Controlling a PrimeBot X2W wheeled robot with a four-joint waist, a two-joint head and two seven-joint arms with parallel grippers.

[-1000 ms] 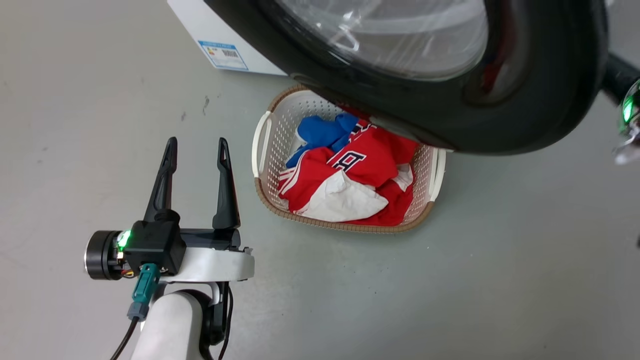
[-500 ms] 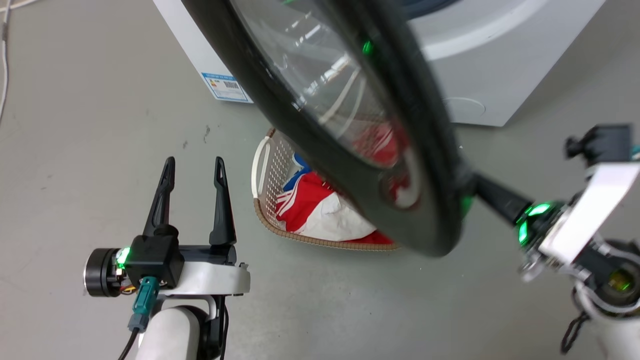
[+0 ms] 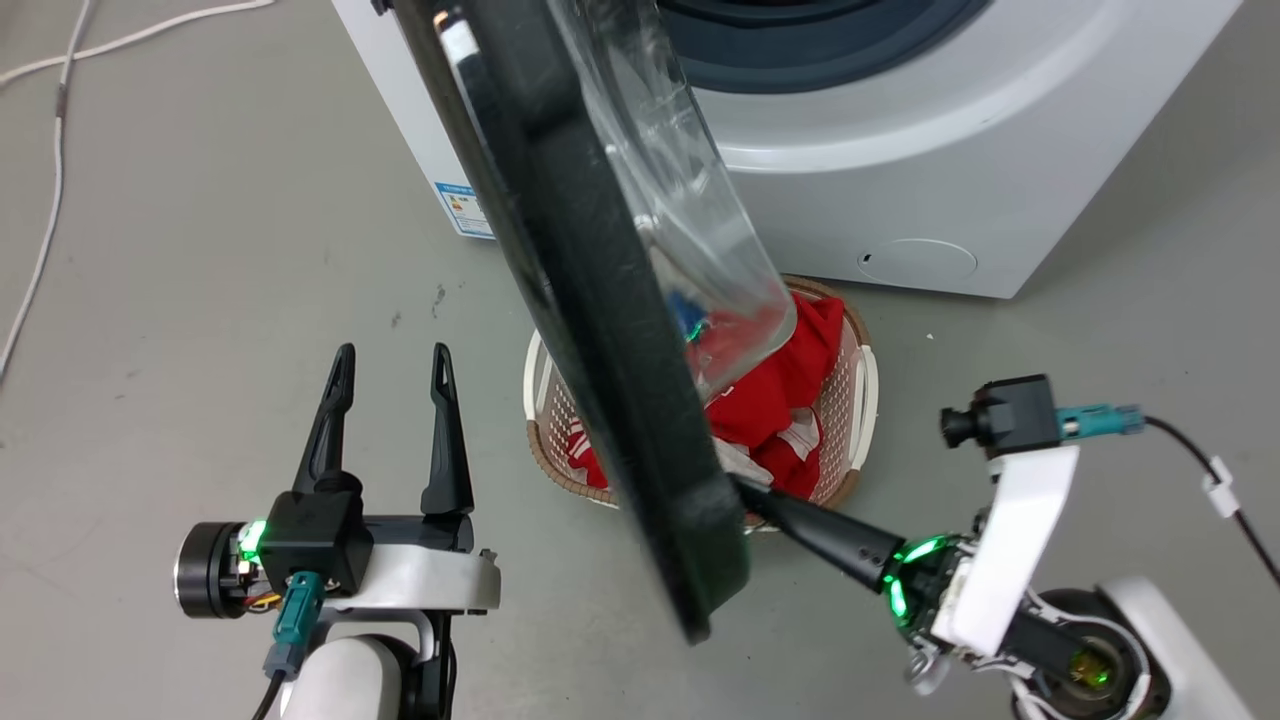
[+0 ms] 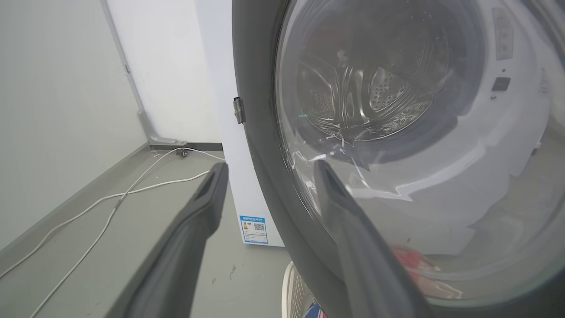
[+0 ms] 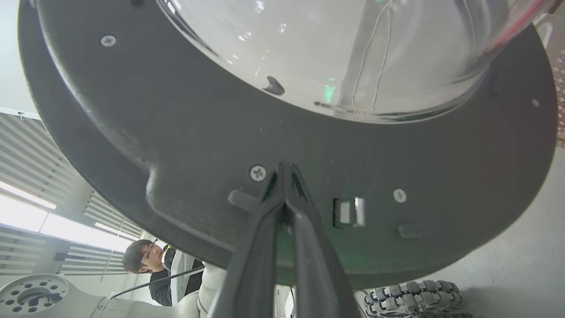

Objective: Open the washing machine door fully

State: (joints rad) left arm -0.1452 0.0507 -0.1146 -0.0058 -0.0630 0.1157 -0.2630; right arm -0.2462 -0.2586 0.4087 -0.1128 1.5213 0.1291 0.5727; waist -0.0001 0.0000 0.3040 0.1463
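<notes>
Black washing machine door (image 3: 600, 330) stood half open, swing remaining; right hand (image 3: 743, 488), pinched shut, pressed its inner rim; left hand (image 3: 390, 352), seven o'clock, gaped empty.

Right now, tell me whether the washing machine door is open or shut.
Open. The washing machine door stands edge-on, clear of the washing machine, drum opening uncovered; the right pincer touches the door's inner face.
</notes>
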